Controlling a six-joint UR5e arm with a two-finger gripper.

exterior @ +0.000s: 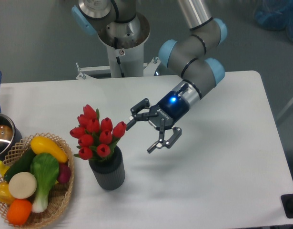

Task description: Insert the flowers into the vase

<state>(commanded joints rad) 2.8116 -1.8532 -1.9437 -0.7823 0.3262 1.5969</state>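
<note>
- Wicker basket [65,200] sits at the near left corner of the white desk [222,191], loaded with toy vegetables [34,179]: an orange one, a white-capped one, a green leafy one, a yellow one and a dark green one are distinguishable.
- The vase [108,171], dark grey with ribbed sides, stands upright on the desk just right of the basket, not touching it as far as can be seen.
- The flowers [96,132], red tulip buds, stand in the mouth of the vase; the bunch rises above the rim and spreads slightly to the left and right. Stems are mostly hidden inside the vase.
- The claw [144,133] is off to the right of the bunch, above desk level, fingers spread wide apart and holding nothing. Its upper fingertip lies just beside the rightmost bud; contact cannot be confirmed. The lower finger hangs clear of both vase and flowers.
- A blue light shows on the wrist behind the claw.
- Steel pot [1,138] with blue handle is partly visible at the left edge, beyond the basket.
- Robot base column [122,43] stands behind the desk's far edge.
</note>
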